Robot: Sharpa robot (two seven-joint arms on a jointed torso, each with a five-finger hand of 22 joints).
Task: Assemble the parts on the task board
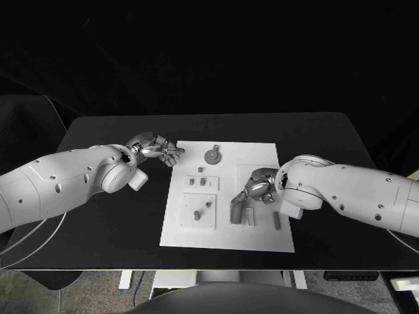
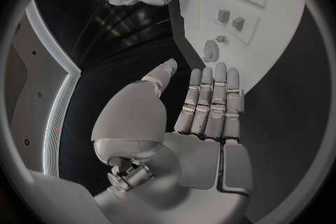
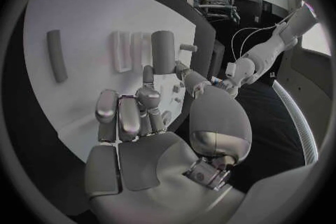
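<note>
We see the right hand [image 3: 150,106] pinching a grey cylinder part [image 3: 162,51], long axis upright over the task board [image 1: 266,239]. Our left hand [image 2: 203,117] hovers with fingers straight and empty beside the board's far-left edge, over bare black table [image 1: 106,131].

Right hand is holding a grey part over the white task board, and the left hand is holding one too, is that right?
Not quite. The left hand holds nothing; the left wrist view shows its fingers straight and bare. The right hand does hold a grey part over the task board.

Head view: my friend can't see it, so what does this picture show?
Two white robot arms reach over a white rectangular task board on a black table. The silver right hand holds a grey cylinder part above the board, and the silver left hand hovers empty by the board's far left corner.
</note>
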